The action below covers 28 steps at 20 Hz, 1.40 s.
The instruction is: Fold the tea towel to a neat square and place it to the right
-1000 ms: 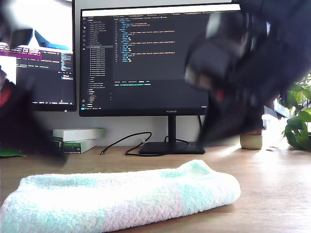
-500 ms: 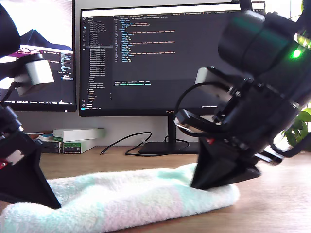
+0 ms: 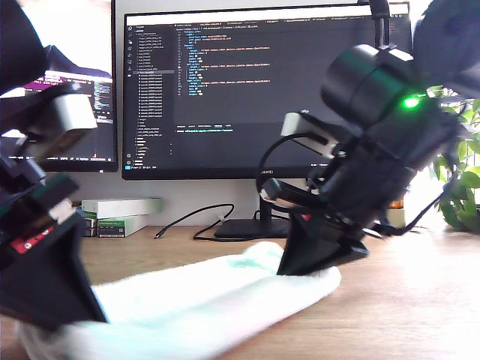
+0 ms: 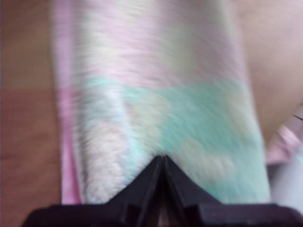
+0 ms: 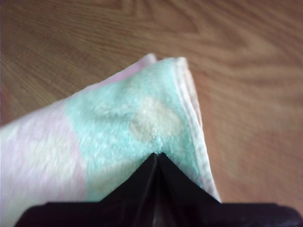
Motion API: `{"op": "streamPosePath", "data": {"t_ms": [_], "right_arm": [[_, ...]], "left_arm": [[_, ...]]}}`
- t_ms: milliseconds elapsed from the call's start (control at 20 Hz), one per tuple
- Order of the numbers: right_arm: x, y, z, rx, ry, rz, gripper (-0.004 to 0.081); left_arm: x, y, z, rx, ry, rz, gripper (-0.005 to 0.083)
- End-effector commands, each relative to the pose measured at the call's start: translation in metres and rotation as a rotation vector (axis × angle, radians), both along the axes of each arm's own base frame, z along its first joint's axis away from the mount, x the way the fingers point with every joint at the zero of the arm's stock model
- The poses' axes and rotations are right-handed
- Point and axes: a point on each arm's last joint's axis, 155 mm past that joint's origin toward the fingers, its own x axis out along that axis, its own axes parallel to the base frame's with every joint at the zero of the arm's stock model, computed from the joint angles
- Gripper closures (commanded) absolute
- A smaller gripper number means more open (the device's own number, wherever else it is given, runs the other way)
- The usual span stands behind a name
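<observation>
Pinching the tea towel (image 3: 225, 300) ends, my first gripper (image 4: 162, 158) and second gripper (image 5: 157, 156) fingers clamped on cloth; long strip only, square fold and placing left.

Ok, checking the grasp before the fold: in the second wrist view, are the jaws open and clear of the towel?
No. My second gripper has its jaws pressed together, pinching the mint-green corner of the tea towel above the wooden table.

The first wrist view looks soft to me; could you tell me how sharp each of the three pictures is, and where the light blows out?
First wrist view: motion-smeared, the tea towel streaked. Second wrist view: sharper, towel edge and wood grain readable. Exterior view: the monitor is crisp, the near arm at that view's left is blurred, and daylight blows out the upper corners and washes the plant.
</observation>
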Motion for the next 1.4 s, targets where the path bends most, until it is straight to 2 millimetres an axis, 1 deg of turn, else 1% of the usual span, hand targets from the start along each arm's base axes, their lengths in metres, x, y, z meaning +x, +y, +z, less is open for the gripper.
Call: {"op": "streamPosePath", "data": {"t_ms": [0,100,200,350,450,550,700,800,950,1100,1250,1350], "right_arm": [[0.000,-0.003,-0.018,-0.035,0.029,0.015,0.0781],[-0.001,0.003,-0.025,-0.024,0.059,0.039,0.0781],[-0.003,0.010,-0.034,-0.024,0.083,0.063,0.0781],[-0.001,0.018,-0.039,-0.038,0.073,0.101,0.0781],[0.007,0.023,-0.035,-0.034,0.045,0.117,0.0781],[0.019,0.031,-0.027,-0.020,0.015,0.123,0.0781],[0.033,0.048,-0.011,0.020,-0.016,0.143,0.0781],[0.040,0.056,0.000,0.028,-0.053,0.163,0.0781],[0.049,0.063,0.012,0.040,-0.088,0.172,0.0781],[0.050,0.064,0.013,0.039,-0.090,0.175,0.0781],[0.050,0.064,0.017,0.043,-0.094,0.174,0.0781],[0.050,0.064,0.023,0.045,-0.100,0.174,0.0781]], "left_arm": [[-0.015,0.001,-0.012,0.014,0.052,-0.017,0.0797],[-0.015,-0.007,-0.007,-0.014,0.039,-0.023,0.0797],[-0.011,-0.013,-0.002,-0.043,0.027,-0.011,0.0797],[-0.005,-0.013,-0.006,-0.034,0.009,0.005,0.0797],[0.001,-0.015,-0.012,-0.025,-0.009,0.014,0.0797],[0.005,-0.019,-0.021,-0.025,-0.007,0.014,0.0797],[0.006,-0.024,-0.035,-0.018,0.000,0.007,0.0797],[0.008,-0.028,-0.035,-0.030,-0.006,0.009,0.0797],[0.012,-0.038,-0.025,-0.091,0.010,0.033,0.0797],[0.018,-0.047,-0.015,-0.119,-0.013,0.024,0.0797],[0.021,-0.055,0.003,-0.160,-0.057,-0.005,0.0797],[0.023,-0.056,0.019,-0.186,-0.104,-0.024,0.0797]]}}
